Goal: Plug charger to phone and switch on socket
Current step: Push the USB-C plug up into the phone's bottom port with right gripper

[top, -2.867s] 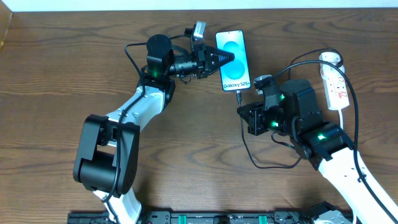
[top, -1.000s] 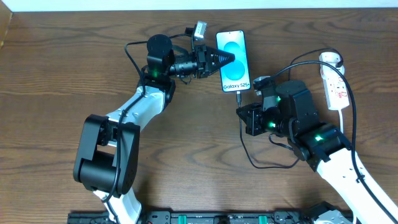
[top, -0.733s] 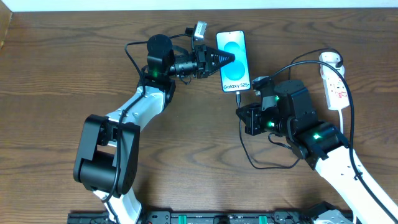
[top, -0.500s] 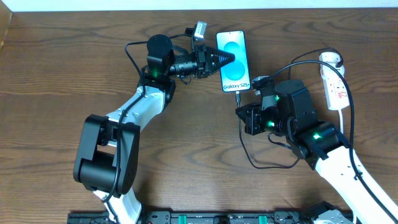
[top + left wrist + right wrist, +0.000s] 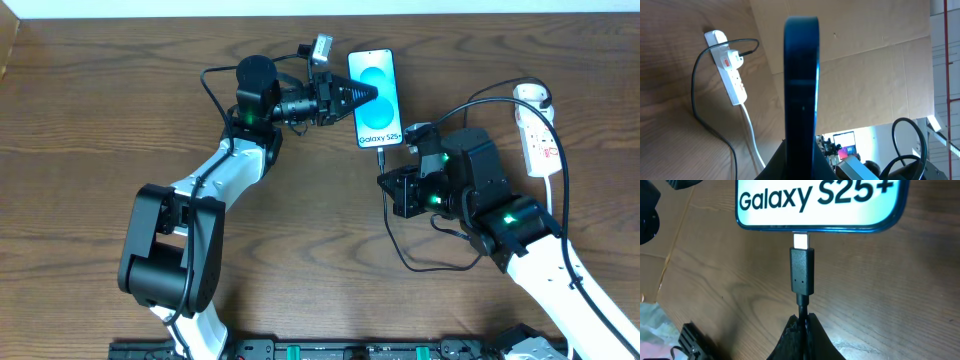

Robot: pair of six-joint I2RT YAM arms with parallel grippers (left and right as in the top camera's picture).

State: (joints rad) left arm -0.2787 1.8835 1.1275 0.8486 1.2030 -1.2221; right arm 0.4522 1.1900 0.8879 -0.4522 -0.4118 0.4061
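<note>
The phone [image 5: 374,96] is held above the table with its "Galaxy S25+" screen up. My left gripper [image 5: 362,97] is shut on its left edge; in the left wrist view the phone [image 5: 801,85] stands edge-on between the fingers [image 5: 801,162]. My right gripper [image 5: 803,325] is shut on the black charger cable just behind the connector [image 5: 802,277]. The connector's metal tip meets the phone's bottom edge [image 5: 820,210], partly showing. In the overhead view the right gripper [image 5: 385,175] sits below the phone, and the charger cable [image 5: 420,262] loops to the white plug head [image 5: 531,93] on the socket [image 5: 541,140].
The socket's white cord [image 5: 754,145] runs off toward the table's right side. A cardboard panel [image 5: 855,60] stands beyond the table edge. Both arm bodies flank the middle of the table.
My right gripper has shifted slightly left and toward the phone with the cable. The left arm and phone have not moved.
</note>
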